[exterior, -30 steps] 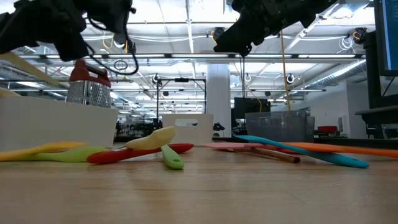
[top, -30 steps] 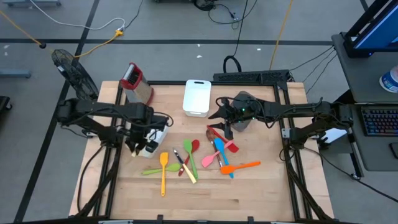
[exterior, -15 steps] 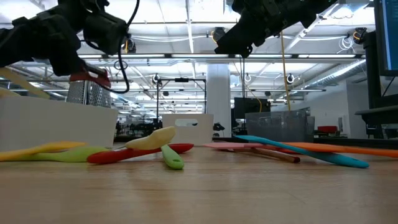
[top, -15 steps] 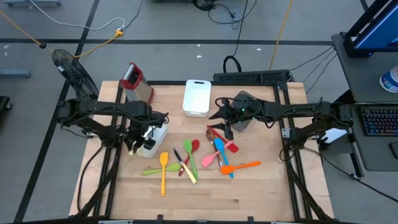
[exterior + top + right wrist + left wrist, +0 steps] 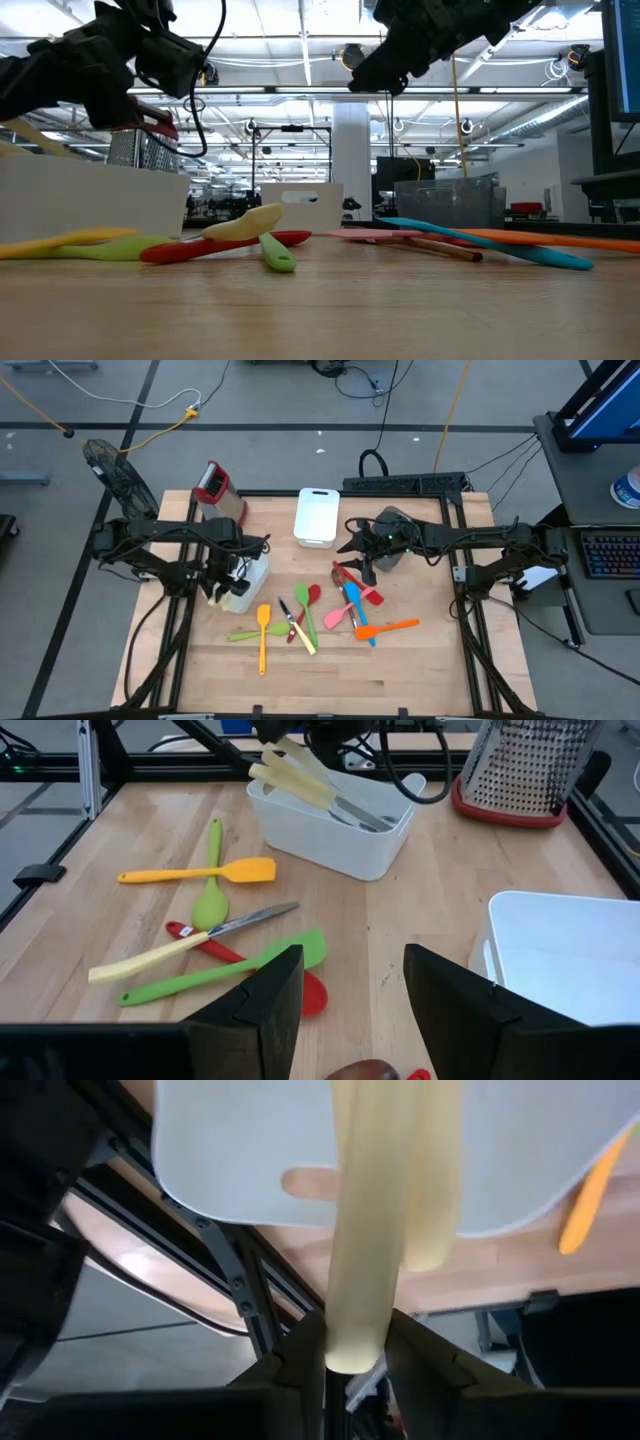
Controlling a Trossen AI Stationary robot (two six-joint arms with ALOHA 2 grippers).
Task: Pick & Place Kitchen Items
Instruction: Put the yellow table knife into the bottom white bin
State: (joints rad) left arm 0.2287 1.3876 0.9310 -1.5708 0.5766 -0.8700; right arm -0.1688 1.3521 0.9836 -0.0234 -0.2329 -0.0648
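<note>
My left gripper [image 5: 217, 590] hangs over the near-left end of a white bin [image 5: 252, 574], shut on a pale-yellow-handled utensil [image 5: 362, 1230] that slants into the bin. A second pale-yellow handle [image 5: 432, 1200] lies beside it in the bin. On the table lie several loose utensils: a yellow spatula [image 5: 263, 635], a green spatula [image 5: 306, 612], a red spoon [image 5: 308, 596], a blue one [image 5: 354, 608] and an orange spatula [image 5: 390, 627]. Above the right-hand group my right gripper [image 5: 357, 557] hovers open, with nothing between its fingers [image 5: 275, 995]. My left gripper has the free end of the pale-yellow handle [image 5: 352, 1348] between its two fingers [image 5: 305, 1355], which lie across it. The fingers come slanting down from above. The utensil points away from the fingers down into the white bin; where its far end rests is hidden.
A steel box grater [image 5: 219, 492] with a red top stands at the far left. A second white bin [image 5: 316, 517] sits at the far middle, and a grey bin [image 5: 445, 205] stands below my right arm. Bare wood lies along the near edge.
My left gripper has sunk toward the white bin with the pale-yellow-handled utensil and shifted a little toward the far edge. My right gripper has kept still.
</note>
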